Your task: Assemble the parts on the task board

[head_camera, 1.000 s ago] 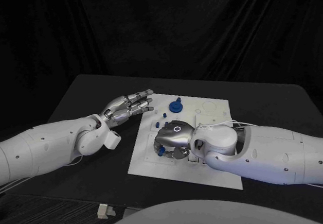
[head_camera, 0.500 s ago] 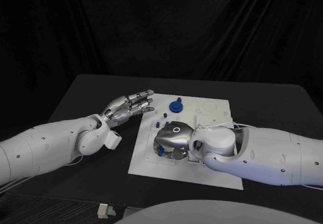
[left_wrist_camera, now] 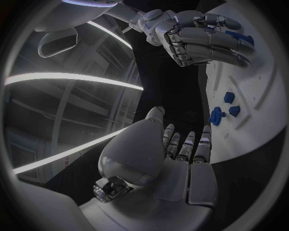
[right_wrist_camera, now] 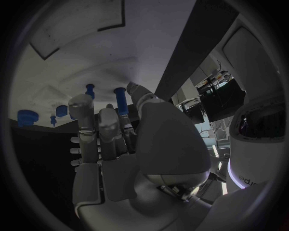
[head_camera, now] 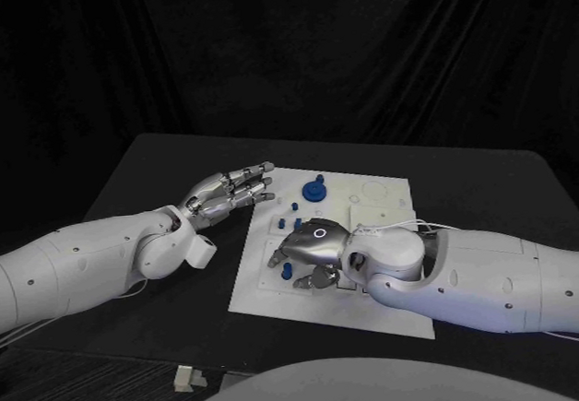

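Observation:
The white task board [head_camera: 263, 293] lies mid-table. My right hand [head_camera: 313, 251] hovers low over its left middle with the fingers curled down. In the right wrist view a blue peg [right_wrist_camera: 120, 101] stands between the thumb and a finger of that hand [right_wrist_camera: 114, 139], standing free. Another blue peg [right_wrist_camera: 90, 90] stands just beyond the fingers. A blue piece [head_camera: 284, 267] shows beside the fingertips. A round blue part [head_camera: 316, 192] and two small pegs [head_camera: 288, 225] sit farther back. My left hand [head_camera: 229, 191] hovers flat at the board's far left edge, holding nothing.
The board [left_wrist_camera: 253, 110] carries several small blue pieces [left_wrist_camera: 218, 115] ahead of my left hand [left_wrist_camera: 180, 154], with my right hand [left_wrist_camera: 199, 36] beyond them. Pale round recesses [head_camera: 376, 194] mark the board's far right. Bare black table [head_camera: 167, 172] surrounds the board.
My right hand has shifted slightly toward the near side and tilted over the board. The left hand has stayed still.

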Controlling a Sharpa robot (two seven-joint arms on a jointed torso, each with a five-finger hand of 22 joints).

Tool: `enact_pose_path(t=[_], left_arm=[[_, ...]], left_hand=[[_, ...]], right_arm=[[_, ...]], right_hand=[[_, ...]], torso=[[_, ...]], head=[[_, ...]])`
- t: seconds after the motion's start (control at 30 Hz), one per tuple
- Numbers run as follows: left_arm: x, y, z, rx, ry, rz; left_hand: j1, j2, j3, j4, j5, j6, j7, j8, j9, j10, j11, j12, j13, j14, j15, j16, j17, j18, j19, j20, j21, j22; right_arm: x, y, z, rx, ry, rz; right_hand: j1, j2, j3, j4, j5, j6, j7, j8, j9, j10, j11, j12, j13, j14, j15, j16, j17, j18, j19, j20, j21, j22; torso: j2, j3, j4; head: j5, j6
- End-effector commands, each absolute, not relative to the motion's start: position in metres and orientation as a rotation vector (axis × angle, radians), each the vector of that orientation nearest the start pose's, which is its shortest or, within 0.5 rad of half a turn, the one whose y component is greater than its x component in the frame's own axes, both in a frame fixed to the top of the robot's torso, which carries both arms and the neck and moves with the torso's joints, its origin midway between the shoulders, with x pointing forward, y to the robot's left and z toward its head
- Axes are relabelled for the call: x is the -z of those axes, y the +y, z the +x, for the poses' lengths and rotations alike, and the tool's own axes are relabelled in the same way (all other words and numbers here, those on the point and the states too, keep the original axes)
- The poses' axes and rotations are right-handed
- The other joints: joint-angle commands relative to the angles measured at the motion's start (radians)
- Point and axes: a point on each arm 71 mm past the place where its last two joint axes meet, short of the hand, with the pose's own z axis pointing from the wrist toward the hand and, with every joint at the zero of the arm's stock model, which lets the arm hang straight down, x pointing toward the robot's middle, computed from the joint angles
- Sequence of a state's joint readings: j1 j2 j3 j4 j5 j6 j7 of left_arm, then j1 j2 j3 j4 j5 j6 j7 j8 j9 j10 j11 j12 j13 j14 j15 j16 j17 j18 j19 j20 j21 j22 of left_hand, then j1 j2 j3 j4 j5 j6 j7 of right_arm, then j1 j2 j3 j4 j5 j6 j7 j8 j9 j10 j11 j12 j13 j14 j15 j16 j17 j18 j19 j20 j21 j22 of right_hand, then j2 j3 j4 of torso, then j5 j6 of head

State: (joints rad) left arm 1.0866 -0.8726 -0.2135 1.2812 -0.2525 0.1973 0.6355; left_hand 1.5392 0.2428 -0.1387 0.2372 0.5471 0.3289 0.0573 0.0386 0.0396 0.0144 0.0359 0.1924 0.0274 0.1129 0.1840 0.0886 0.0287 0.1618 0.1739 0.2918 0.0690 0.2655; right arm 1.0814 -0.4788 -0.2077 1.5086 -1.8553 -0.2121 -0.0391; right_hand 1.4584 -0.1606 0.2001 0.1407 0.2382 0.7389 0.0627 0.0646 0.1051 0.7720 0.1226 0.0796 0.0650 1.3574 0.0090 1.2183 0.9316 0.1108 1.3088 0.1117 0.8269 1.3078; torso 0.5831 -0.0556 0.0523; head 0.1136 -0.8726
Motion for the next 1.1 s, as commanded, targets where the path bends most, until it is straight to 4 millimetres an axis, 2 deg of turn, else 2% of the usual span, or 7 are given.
enact_pose_path(t=[0.03, 0.33, 0.6, 0.77, 0.97, 1.03, 1.1], left_arm=[[0.287, 0.271, 0.454, 1.761, 1.708, -0.844], [0.287, 0.272, 0.454, 1.765, 1.695, -0.840], [0.285, 0.273, 0.452, 1.769, 1.673, -0.835], [0.284, 0.274, 0.452, 1.768, 1.663, -0.832], [0.284, 0.274, 0.452, 1.768, 1.656, -0.830], [0.284, 0.274, 0.452, 1.768, 1.653, -0.829], [0.283, 0.274, 0.452, 1.767, 1.651, -0.828]], left_hand=[[0.001, 0.008, 0.007, -0.001, 0.006, 0.006, 0.007, 0.005, 0.001, -0.002, 0.003, -0.004, 0.000, -0.005, 0.001, 0.002, 0.000, -0.014, 0.002, 0.001, 0.002, -0.002], [0.002, 0.010, 0.013, -0.003, 0.010, 0.017, 0.009, 0.007, 0.003, -0.001, 0.003, 0.003, 0.001, -0.003, 0.000, 0.004, 0.001, -0.014, 0.005, 0.001, 0.003, 0.000], [0.004, 0.009, 0.017, -0.004, 0.013, 0.023, 0.010, 0.008, 0.004, 0.001, 0.004, 0.010, 0.002, -0.001, -0.002, 0.006, 0.001, -0.013, 0.008, 0.000, 0.004, 0.001], [0.005, 0.007, 0.021, -0.006, 0.016, 0.029, 0.010, 0.010, 0.004, 0.004, 0.005, 0.021, 0.003, 0.004, -0.005, 0.010, 0.003, -0.012, 0.013, 0.000, 0.006, 0.004], [0.005, 0.005, 0.024, -0.006, 0.017, 0.033, 0.011, 0.010, 0.004, 0.006, 0.006, 0.026, 0.004, 0.010, -0.005, 0.015, 0.004, -0.010, 0.017, 0.000, 0.008, 0.005], [0.005, 0.004, 0.027, -0.006, 0.018, 0.037, 0.012, 0.011, 0.005, 0.008, 0.007, 0.030, 0.005, 0.015, -0.005, 0.018, 0.005, -0.009, 0.021, 0.000, 0.009, 0.007], [0.005, 0.003, 0.028, -0.006, 0.019, 0.038, 0.013, 0.011, 0.005, 0.009, 0.007, 0.033, 0.005, 0.018, -0.006, 0.021, 0.005, -0.008, 0.024, 0.000, 0.011, 0.009]], right_arm=[[0.279, -0.020, 0.387, -0.858, 1.652, -0.840], [0.238, -0.042, 0.397, -0.932, 1.501, -0.725], [0.165, -0.098, 0.425, -0.996, 1.369, -0.393], [0.148, -0.130, 0.440, -0.905, 1.451, -0.278], [0.160, -0.163, 0.450, -0.713, 1.699, -0.195], [0.170, -0.171, 0.449, -0.641, 1.797, -0.181], [0.180, -0.177, 0.447, -0.567, 1.897, -0.182]], right_hand=[[0.039, -0.013, -0.064, 0.069, -0.024, -0.050, -0.011, -0.001, -0.019, -0.059, -0.002, 0.002, 0.001, -0.009, -0.001, -0.009, -0.013, 0.022, -0.009, 0.001, -0.025, 0.078], [0.026, -0.046, -0.112, 0.156, -0.079, -0.033, -0.042, 0.012, -0.031, -0.082, -0.022, 0.028, 0.003, 0.002, -0.013, 0.004, 0.005, 0.019, 0.008, -0.007, -0.015, 0.086], [0.008, 0.042, -0.079, 0.123, -0.050, 0.122, 0.044, 0.059, -0.014, 0.183, -0.031, 0.310, 0.111, -0.023, 0.008, -0.015, -0.029, 0.026, -0.011, 0.005, -0.080, 0.078], [-0.012, 0.060, -0.095, 0.102, -0.028, 0.208, 0.044, 0.094, 0.013, 0.180, -0.082, 0.716, 0.382, -0.042, -0.046, -0.044, -0.070, 0.026, -0.024, -0.027, -0.133, 0.069], [-0.188, 0.109, -0.144, 0.127, -0.046, 0.356, 0.008, 0.197, 0.095, 0.799, -0.125, 1.491, 1.506, 0.183, -0.065, 0.305, 0.533, -0.028, 0.127, -0.053, 0.251, 0.154], [-0.280, 0.154, -0.150, 0.138, -0.008, 0.451, -0.027, 0.257, 0.134, 0.799, -0.152, 1.491, 1.506, 0.213, -0.092, 0.352, 0.639, -0.090, 0.236, -0.081, 0.634, 0.237], [-0.411, 0.164, -0.168, 0.147, 0.031, 0.467, -0.048, 0.269, 0.178, 0.799, -0.170, 1.491, 1.506, 0.213, -0.113, 0.352, 0.639, -0.094, 0.239, -0.102, 0.662, 0.242]], torso=[[0.000, -0.0002, -0.0009], [-0.001, 0.0001, -0.0016], [-0.001, -0.0003, -0.0013], [0.000, 0.0003, 0.0001], [-0.002, 0.0001, -0.0005], [-0.002, 0.0000, -0.0006], [-0.003, -0.0002, -0.0018]], head=[[-0.007, 0.000], [-0.007, 0.000], [-0.004, 0.000], [-0.013, 0.000], [-0.015, 0.000], [-0.014, 0.000], [-0.013, 0.000]])
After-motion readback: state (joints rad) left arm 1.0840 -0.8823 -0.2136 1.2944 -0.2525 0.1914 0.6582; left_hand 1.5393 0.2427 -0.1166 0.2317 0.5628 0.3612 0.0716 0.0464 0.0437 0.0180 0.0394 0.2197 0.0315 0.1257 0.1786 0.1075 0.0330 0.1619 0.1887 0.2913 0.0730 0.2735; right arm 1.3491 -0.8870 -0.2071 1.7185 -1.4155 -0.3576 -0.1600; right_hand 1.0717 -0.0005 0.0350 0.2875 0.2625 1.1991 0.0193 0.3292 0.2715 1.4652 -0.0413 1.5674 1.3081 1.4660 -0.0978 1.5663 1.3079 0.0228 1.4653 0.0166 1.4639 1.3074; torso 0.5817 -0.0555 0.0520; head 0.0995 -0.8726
